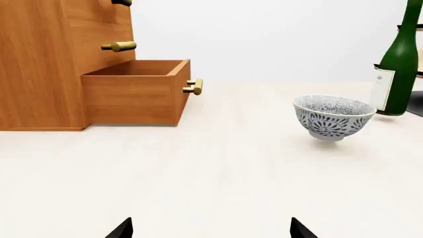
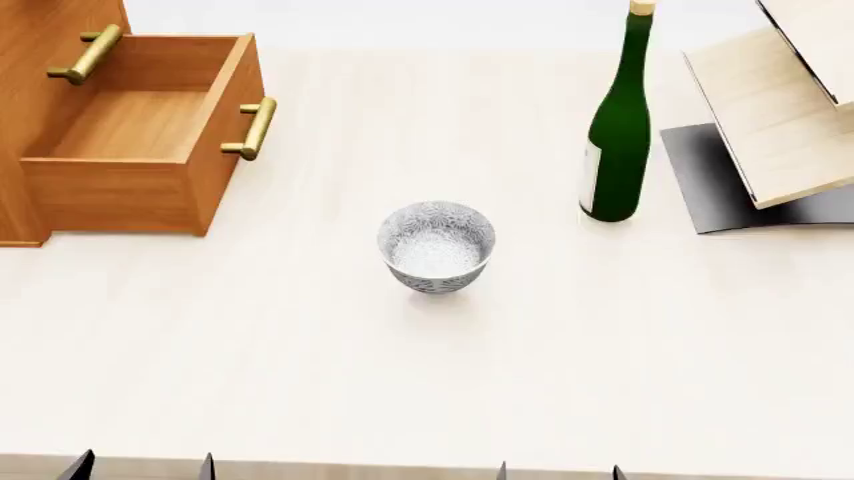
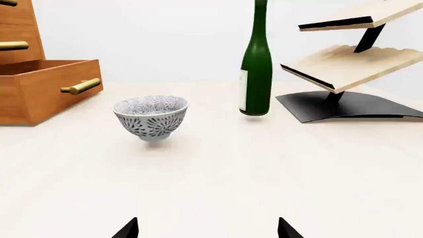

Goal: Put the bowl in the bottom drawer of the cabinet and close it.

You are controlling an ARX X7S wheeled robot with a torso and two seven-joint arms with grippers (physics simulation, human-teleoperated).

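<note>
Both pincers (image 2: 140, 466) (image 2: 561, 470) spread, empty | bowl (image 2: 437, 246) well ahead, between them

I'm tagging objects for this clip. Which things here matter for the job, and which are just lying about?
For the job: bowl, bottom drawer standing open, cabinet.
Lying about: green bottle, pale wooden rack.

bowl (image 2: 437, 246) upright on table, apart | bottom drawer (image 2: 134, 135) pulled open, empty | cabinet (image 1: 39, 64) honey-brown
</note>
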